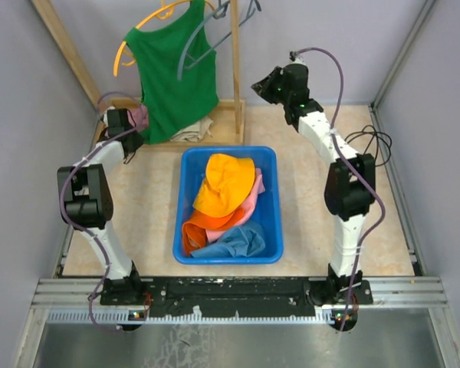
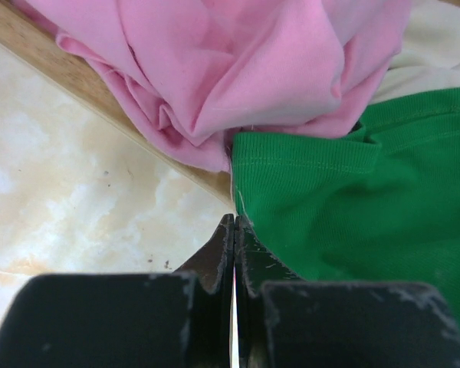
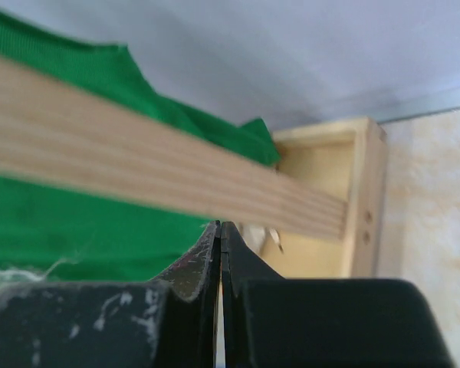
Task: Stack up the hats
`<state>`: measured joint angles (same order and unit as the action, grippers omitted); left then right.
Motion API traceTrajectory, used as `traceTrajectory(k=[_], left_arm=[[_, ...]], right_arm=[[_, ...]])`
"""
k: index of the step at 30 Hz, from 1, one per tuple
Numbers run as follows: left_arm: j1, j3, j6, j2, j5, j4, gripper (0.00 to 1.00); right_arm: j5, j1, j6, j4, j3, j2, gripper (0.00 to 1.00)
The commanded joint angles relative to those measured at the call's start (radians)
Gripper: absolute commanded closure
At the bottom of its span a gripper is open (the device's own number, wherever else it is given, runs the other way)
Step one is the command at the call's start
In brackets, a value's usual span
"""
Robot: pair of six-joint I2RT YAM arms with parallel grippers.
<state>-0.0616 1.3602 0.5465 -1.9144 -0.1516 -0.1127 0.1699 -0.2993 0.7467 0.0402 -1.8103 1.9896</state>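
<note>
Four hats lie piled in a blue bin (image 1: 228,151) at the table's middle: the yellow-orange hat (image 1: 226,184) on top, the pink hat (image 1: 252,201) under it, the bright orange hat (image 1: 202,228) and the light blue hat (image 1: 235,241) at the front. My left gripper (image 1: 132,123) is at the far left by the rack base. In the left wrist view it (image 2: 234,224) is shut and empty, its tips just short of crumpled pink fabric (image 2: 238,69); I cannot tell what that fabric is. My right gripper (image 1: 261,84) (image 3: 221,227) is shut and empty, raised beside the rack post.
A green tank top (image 1: 172,77) (image 2: 368,215) (image 3: 46,222) hangs from an orange hanger (image 1: 123,46) on a wooden rack (image 1: 235,69) (image 3: 138,153). A beige cloth (image 1: 190,134) (image 2: 437,38) lies on the rack base. Grey hangers (image 1: 215,31) hang above. Loose cables (image 1: 372,142) lie far right.
</note>
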Motion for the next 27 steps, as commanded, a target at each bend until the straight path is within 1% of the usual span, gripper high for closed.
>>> traceTrajectory(k=[1, 4, 11, 20, 27], left_arm=[[0.0, -0.01, 0.013, -0.025, 0.037, 0.002, 1.0], [0.0, 0.004, 0.017, -0.041, 0.037, -0.006, 1.0], [-0.001, 0.091, 0.029, -0.118, 0.035, -0.085, 1.0], [-0.005, 0.174, 0.019, -0.197, 0.001, -0.115, 1.0], [-0.023, 0.212, 0.018, -0.239, 0.003, -0.113, 1.0]], right_arm=[[-0.017, -0.01, 0.23, -0.081, -0.184, 0.162, 1.0], [-0.048, -0.016, 0.286, -0.16, -0.195, 0.197, 1.0], [-0.014, -0.035, 0.481, -0.294, -0.239, 0.307, 1.0], [-0.012, -0.093, 0.556, -0.265, -0.434, 0.455, 1.0], [-0.027, -0.147, 0.612, -0.255, -0.53, 0.532, 1.0]])
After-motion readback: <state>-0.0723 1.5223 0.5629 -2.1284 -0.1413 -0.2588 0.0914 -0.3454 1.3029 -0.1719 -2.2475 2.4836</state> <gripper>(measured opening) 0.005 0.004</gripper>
